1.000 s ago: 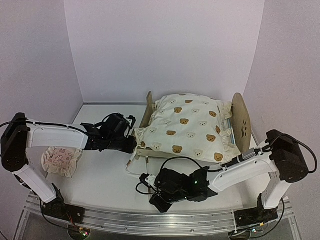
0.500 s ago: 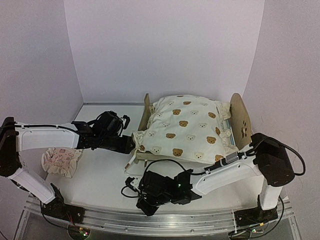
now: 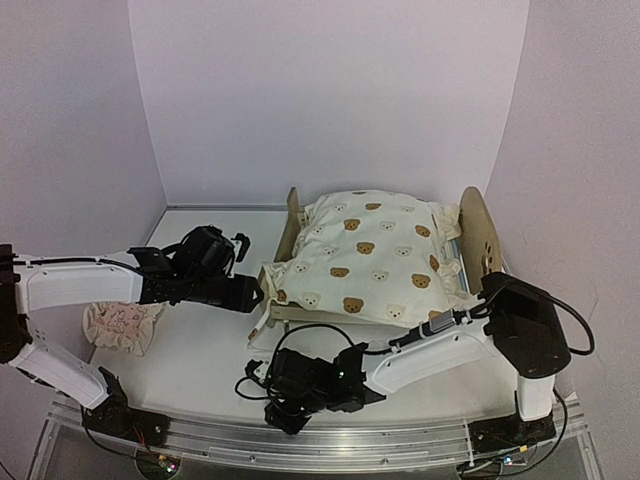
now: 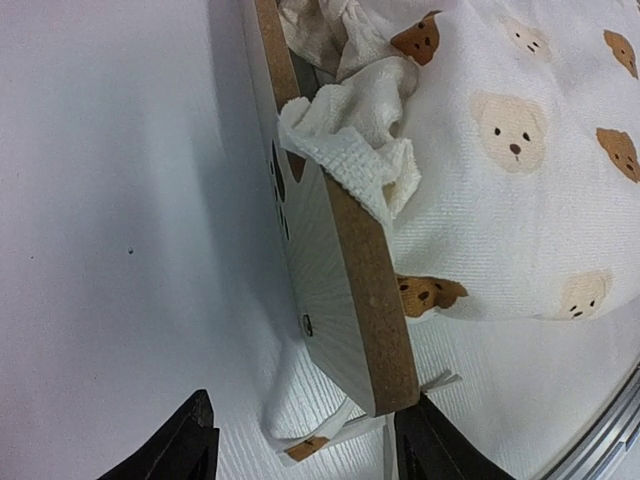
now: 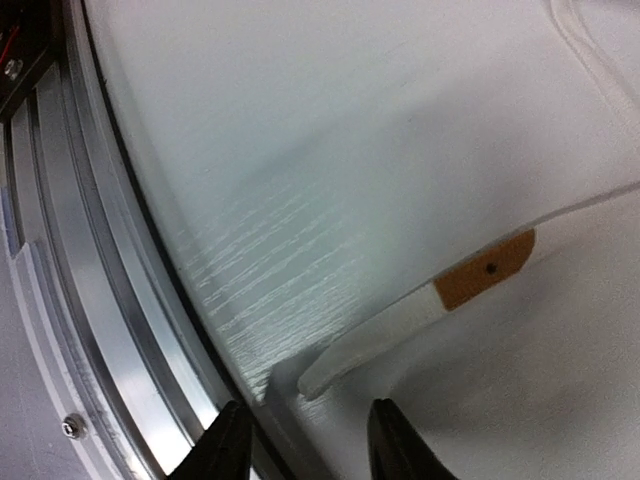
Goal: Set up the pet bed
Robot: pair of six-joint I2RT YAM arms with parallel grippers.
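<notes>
The pet bed (image 3: 292, 222) stands right of centre, its plywood headboard (image 3: 481, 240) on the right. A cream bear-print quilt (image 3: 375, 255) covers it and hides the mattress. My left gripper (image 3: 248, 294) is open at the near left corner of the footboard (image 4: 340, 260), holding nothing. One fingertip (image 4: 432, 450) is right by the board's corner, and a quilt tie (image 4: 322, 444) lies between the fingers. My right gripper (image 3: 273, 408) is open low over the table near the front edge. A quilt tie with a brown patch (image 5: 440, 298) lies just ahead of its fingers (image 5: 226, 445).
A pinkish ruffled pillow (image 3: 121, 325) lies on the table at the left, under the left arm. The aluminium rail (image 5: 60, 300) of the table's front edge runs right beside the right gripper. White walls close in the back and both sides.
Both grippers have opened. The right arm swung left along the front edge and let the quilt tie drop. The left arm drew back a little leftward from the bed's corner.
</notes>
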